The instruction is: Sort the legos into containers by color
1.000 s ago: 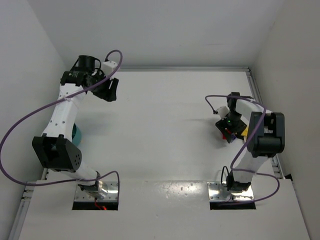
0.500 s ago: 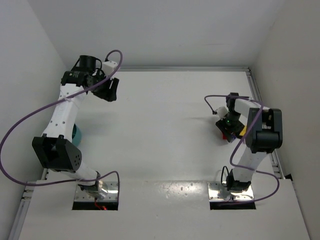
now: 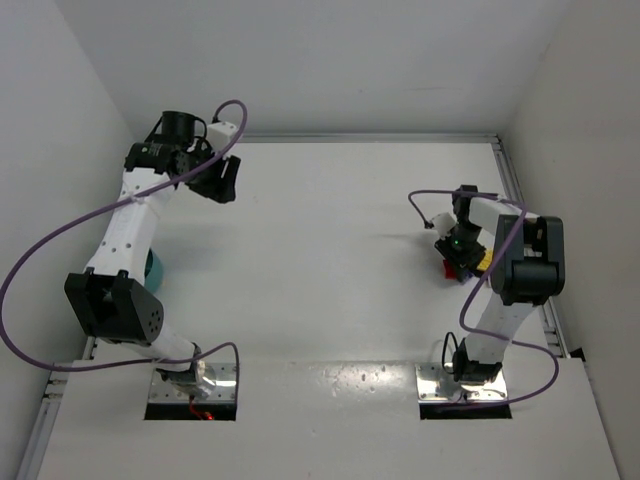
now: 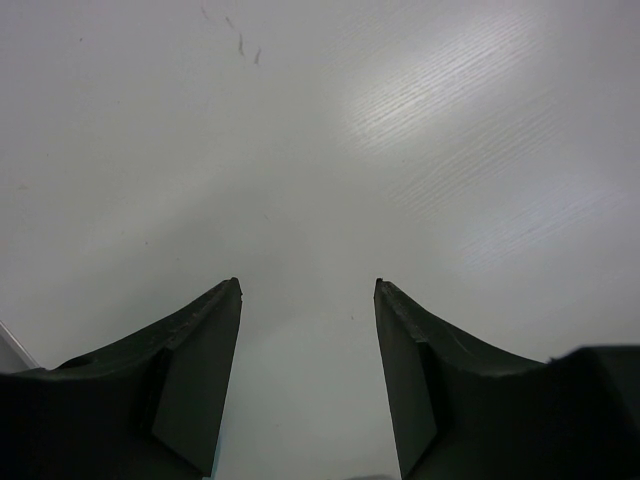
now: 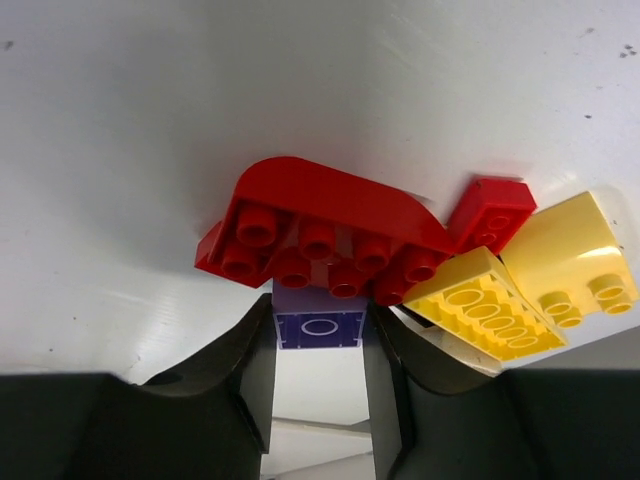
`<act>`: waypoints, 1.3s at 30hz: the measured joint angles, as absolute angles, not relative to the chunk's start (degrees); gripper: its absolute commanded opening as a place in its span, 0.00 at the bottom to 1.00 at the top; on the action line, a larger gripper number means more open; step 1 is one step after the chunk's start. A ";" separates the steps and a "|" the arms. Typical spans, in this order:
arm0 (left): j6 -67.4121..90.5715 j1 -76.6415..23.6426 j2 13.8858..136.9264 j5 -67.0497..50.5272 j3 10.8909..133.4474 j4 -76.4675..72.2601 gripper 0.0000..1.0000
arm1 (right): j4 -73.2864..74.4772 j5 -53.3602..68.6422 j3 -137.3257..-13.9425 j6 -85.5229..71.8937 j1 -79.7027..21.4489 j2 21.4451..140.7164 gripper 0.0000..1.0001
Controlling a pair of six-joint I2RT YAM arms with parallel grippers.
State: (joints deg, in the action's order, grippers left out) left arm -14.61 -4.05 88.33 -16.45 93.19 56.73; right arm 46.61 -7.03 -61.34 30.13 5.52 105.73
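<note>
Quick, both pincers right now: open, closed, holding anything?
Left pincer: open, nothing between its fingers.
Right pincer: closed on the purple brick.

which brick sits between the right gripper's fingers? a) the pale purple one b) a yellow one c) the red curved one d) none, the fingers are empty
a: in the right wrist view the pale purple brick sits squeezed between the two fingers of the right gripper, with the red curved brick just beyond it.
</note>
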 measured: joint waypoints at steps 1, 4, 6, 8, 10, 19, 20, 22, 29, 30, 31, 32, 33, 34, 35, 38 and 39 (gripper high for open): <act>-14.55 -4.08 88.27 -16.45 92.95 56.47 0.62 | 46.76 -6.81 -61.36 30.17 5.52 105.71 0.23; -14.48 -4.10 87.99 -16.45 91.77 55.92 0.62 | 48.47 -3.92 -61.91 30.70 5.54 105.54 0.19; -14.52 -4.10 87.46 -16.99 90.43 55.64 0.62 | 51.31 0.99 -62.89 31.31 5.58 104.07 0.19; -14.59 -4.08 86.76 -18.63 89.34 55.42 0.62 | 55.48 6.79 -64.93 31.70 5.37 101.27 0.19; -14.96 -3.55 84.95 -22.17 87.18 54.24 0.62 | 60.05 13.65 -69.69 31.42 4.95 98.70 0.19; -14.90 -0.84 68.69 -40.10 72.07 39.86 0.67 | 66.74 38.39 -90.98 24.77 1.34 101.45 0.19; -14.90 -1.54 67.81 -41.08 71.50 38.20 0.67 | 66.59 40.38 -91.44 23.55 0.99 101.93 0.18; -14.94 -3.44 66.85 -42.83 70.83 35.16 0.68 | 66.11 44.71 -93.08 20.86 -0.84 104.07 0.18; -15.57 -16.64 66.76 -45.23 68.40 27.35 0.70 | 59.44 59.35 -97.78 9.19 -7.16 110.61 0.18; -15.81 -19.00 66.78 -45.34 68.31 26.79 0.70 | 58.19 60.86 -98.35 7.38 -7.99 111.33 0.18; -16.03 -21.12 66.94 -45.45 68.31 25.96 0.70 | 57.23 62.02 -98.83 5.98 -8.67 111.81 0.18; -16.25 -22.81 67.11 -45.43 68.31 25.04 0.70 | 56.40 63.05 -99.24 4.95 -9.23 112.18 0.18; -16.47 -24.34 67.46 -45.47 68.31 24.40 0.70 | 55.53 63.94 -99.59 3.90 -9.72 112.38 0.18; -16.97 -25.78 67.79 -45.23 68.31 23.97 0.70 | 54.68 64.90 -99.74 2.68 -10.26 112.38 0.19; -17.61 -26.92 68.18 -44.93 68.29 23.62 0.69 | 54.06 65.65 -99.90 1.80 -10.63 112.38 0.19; -20.69 -30.81 69.32 -42.35 67.96 22.98 0.66 | 52.40 67.42 -99.98 -0.14 -11.75 112.38 0.19; -21.85 -32.12 69.78 -41.45 67.88 22.98 0.66 | 52.18 67.77 -99.98 -0.56 -11.97 112.38 0.19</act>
